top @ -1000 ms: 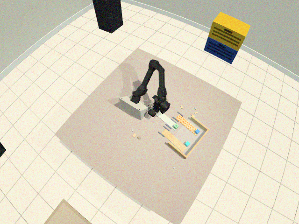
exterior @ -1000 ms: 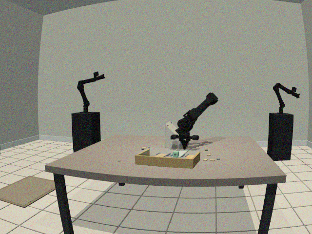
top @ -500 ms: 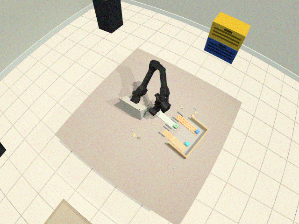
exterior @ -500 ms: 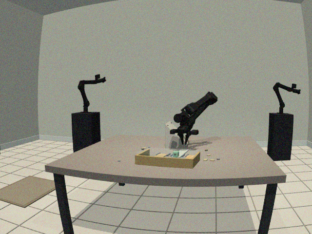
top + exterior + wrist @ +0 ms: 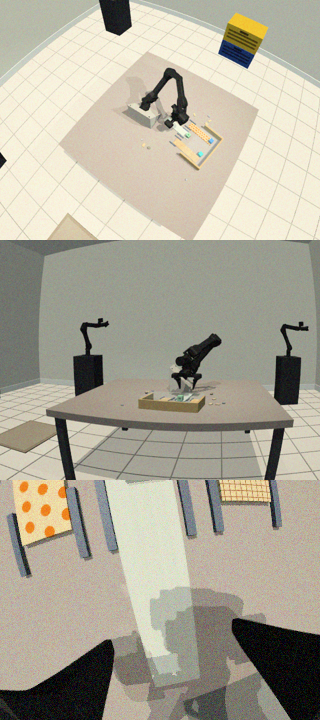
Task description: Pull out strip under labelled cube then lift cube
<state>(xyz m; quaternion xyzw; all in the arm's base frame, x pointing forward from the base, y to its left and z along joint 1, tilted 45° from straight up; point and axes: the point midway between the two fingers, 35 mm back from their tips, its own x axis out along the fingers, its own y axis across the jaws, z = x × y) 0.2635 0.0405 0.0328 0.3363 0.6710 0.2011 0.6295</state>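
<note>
A green cube [image 5: 188,135] [image 5: 179,397] marked "W" sits on the far end of a pale green strip [image 5: 150,560] [image 5: 179,128]. The strip lies between grey rails [image 5: 107,523] and reaches out toward the arm. My gripper [image 5: 174,636] [image 5: 168,124] [image 5: 186,383] is open and empty. It hangs a little above the strip's near end, with one finger on each side of it. The cube stands well ahead of the fingers.
An orange-dotted strip [image 5: 39,490] [image 5: 199,131] and an orange grid strip [image 5: 184,149] lie in the lanes on either side. A wooden tray wall [image 5: 216,134] [image 5: 170,406] surrounds the far ends, with a blue cube [image 5: 211,140] and a cyan cube [image 5: 200,154] inside. Small bits are scattered about the table.
</note>
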